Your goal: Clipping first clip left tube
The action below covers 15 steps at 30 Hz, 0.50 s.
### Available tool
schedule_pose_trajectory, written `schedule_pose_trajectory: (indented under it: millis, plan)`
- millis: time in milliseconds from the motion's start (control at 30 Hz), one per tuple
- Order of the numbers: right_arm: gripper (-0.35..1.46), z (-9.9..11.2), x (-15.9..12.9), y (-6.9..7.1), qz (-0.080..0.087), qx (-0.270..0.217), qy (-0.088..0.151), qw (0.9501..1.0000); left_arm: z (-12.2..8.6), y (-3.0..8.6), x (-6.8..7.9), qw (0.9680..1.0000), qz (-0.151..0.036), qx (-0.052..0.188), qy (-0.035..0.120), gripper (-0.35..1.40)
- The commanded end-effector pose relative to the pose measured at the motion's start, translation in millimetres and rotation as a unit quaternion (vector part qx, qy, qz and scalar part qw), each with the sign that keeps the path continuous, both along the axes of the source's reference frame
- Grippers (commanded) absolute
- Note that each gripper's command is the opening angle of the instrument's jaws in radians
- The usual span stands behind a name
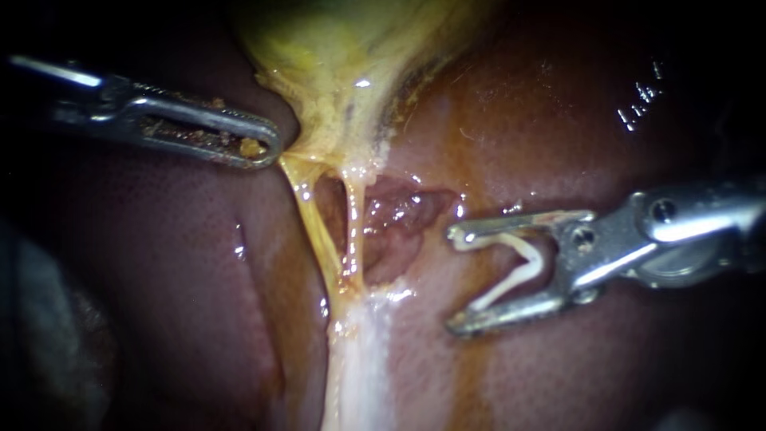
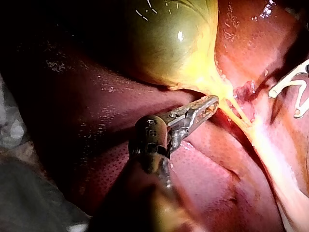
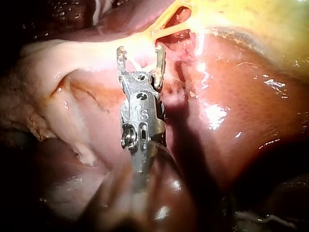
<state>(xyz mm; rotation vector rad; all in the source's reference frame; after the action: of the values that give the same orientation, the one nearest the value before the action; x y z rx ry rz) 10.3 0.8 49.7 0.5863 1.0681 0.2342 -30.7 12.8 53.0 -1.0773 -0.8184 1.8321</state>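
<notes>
Closest in, the silver right instrument [image 1: 452,279] holds a white V-shaped clip [image 1: 511,287], spread wide, short of the thin yellow left tube [image 1: 313,227], which is bare. The silver left instrument [image 1: 270,148] grips the yellow-green gallbladder [image 1: 343,48] at its neck. Approach and clipping remain.

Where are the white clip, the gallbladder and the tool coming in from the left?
clip [image 1: 503,289], endoscope view, on its lower leg.
gallbladder [image 2: 169,43], left wrist view, on its green body.
left instrument [image 1: 270,148], endoscope view, at its end effector tip.
</notes>
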Motion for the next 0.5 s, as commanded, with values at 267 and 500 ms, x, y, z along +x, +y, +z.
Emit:
schedule_pose_trajectory:
  millis: [267, 500]
  plan:
    - [0.48, 1.3, 4.0, -0.2, 0.017, 0.042, 0.025, 0.9987, 0.0, 0.0, -0.1, 1.0, 0.0, 0.0, 0.001, -0.35]
    - [0.48, 3.1, 6.0, -0.5, 0.0, 0.071, 0.034, 0.9969, 0.0, -0.1, -0.1, 1.0, 0.0, 0.0, 0.001, -0.35]
